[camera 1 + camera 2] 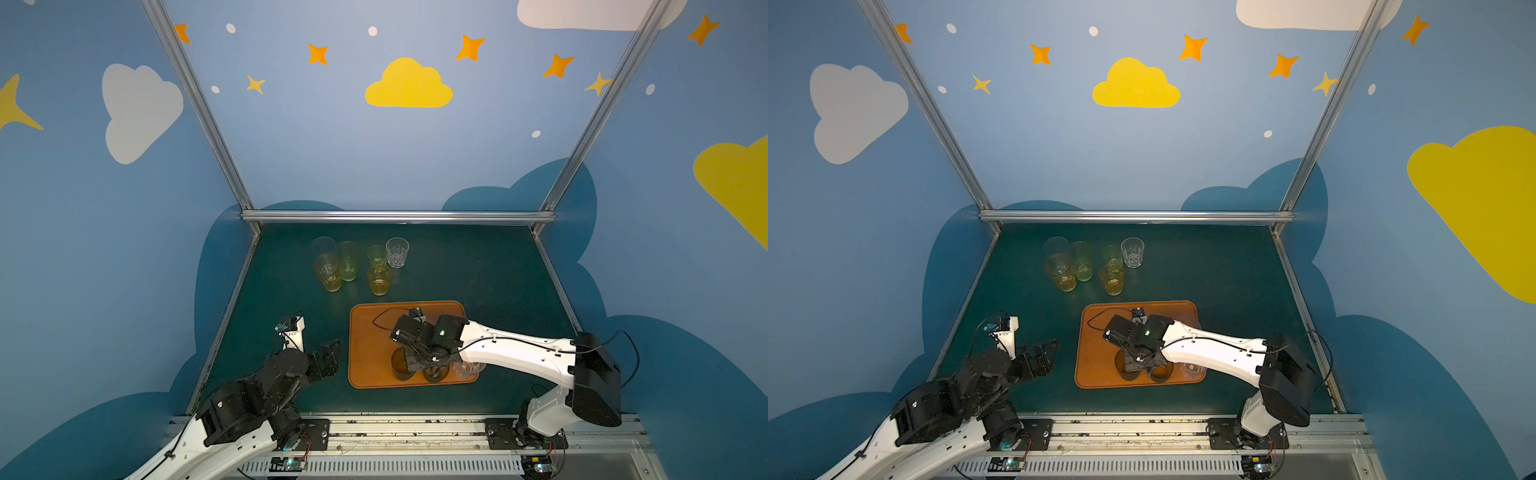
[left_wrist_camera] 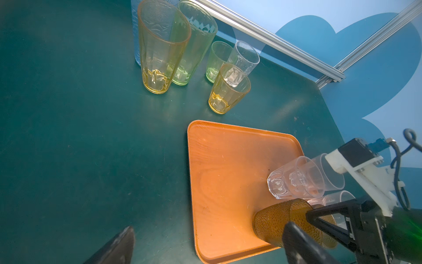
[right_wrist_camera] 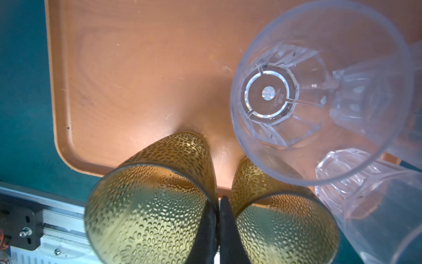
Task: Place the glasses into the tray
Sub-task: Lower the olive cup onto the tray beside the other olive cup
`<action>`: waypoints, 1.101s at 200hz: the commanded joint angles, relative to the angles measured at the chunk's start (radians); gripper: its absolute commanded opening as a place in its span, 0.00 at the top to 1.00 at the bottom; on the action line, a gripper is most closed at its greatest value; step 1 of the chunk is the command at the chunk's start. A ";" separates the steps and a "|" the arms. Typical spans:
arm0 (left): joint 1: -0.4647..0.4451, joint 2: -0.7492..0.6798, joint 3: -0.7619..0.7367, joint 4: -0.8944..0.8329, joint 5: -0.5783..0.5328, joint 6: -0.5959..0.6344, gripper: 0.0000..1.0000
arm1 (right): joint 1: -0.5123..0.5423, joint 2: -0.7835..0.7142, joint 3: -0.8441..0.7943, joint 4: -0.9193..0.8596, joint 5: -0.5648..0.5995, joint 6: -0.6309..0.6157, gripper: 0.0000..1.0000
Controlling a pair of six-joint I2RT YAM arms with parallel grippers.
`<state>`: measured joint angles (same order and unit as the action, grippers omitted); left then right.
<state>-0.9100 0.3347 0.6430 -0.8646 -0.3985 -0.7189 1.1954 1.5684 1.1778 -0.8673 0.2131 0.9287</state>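
Right wrist view tells you the story: the right gripper is pinched tight on the rim of a smoky-brown tumbler. That tumbler looks set down in the orange tray, just beside its brown twin and the clear faceted tumblers. So you're at the drop-off step, I'd say. Next up: let go, then lift straight so you don't knock the neighbours. The left gripper hangs wide and empty beside the tray, and six tumblers sit on the green surface beyond it.
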 commanded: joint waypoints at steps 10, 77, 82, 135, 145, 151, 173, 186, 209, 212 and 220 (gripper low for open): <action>0.002 0.007 -0.013 0.003 -0.008 -0.004 0.00 | 0.007 0.025 0.019 -0.049 0.024 0.018 1.00; 0.002 0.018 -0.011 0.001 -0.008 -0.003 0.00 | 0.008 0.029 0.026 -0.071 0.035 0.028 1.00; 0.002 0.018 -0.011 0.001 -0.007 -0.002 0.00 | 0.007 0.028 0.026 -0.072 0.035 0.029 1.00; 0.001 0.019 -0.009 0.001 -0.005 -0.001 0.00 | 0.006 0.021 0.024 -0.063 0.031 0.036 0.97; 0.001 0.019 -0.010 0.001 -0.007 -0.001 0.00 | 0.006 0.016 0.022 -0.055 0.032 0.036 0.96; 0.002 0.020 -0.010 0.001 -0.006 -0.001 0.00 | 0.007 0.013 0.020 -0.052 0.032 0.037 0.95; 0.002 0.020 -0.010 0.001 -0.005 -0.001 0.00 | 0.006 0.004 0.024 -0.053 0.043 0.038 0.90; 0.000 0.021 -0.009 0.001 -0.005 -0.001 0.00 | 0.006 -0.004 0.025 -0.053 0.050 0.041 0.86; 0.001 0.021 -0.010 0.001 -0.004 -0.001 0.00 | 0.007 -0.020 0.024 -0.053 0.065 0.045 0.80; 0.002 0.020 -0.010 0.001 -0.004 -0.001 0.00 | 0.006 -0.023 0.025 -0.053 0.067 0.045 0.79; 0.001 0.020 -0.009 0.001 -0.004 -0.001 0.00 | 0.007 -0.027 0.024 -0.050 0.069 0.043 0.78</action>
<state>-0.9100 0.3508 0.6411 -0.8642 -0.3977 -0.7189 1.1995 1.5761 1.1912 -0.8940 0.2470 0.9649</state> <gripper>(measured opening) 0.997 0.202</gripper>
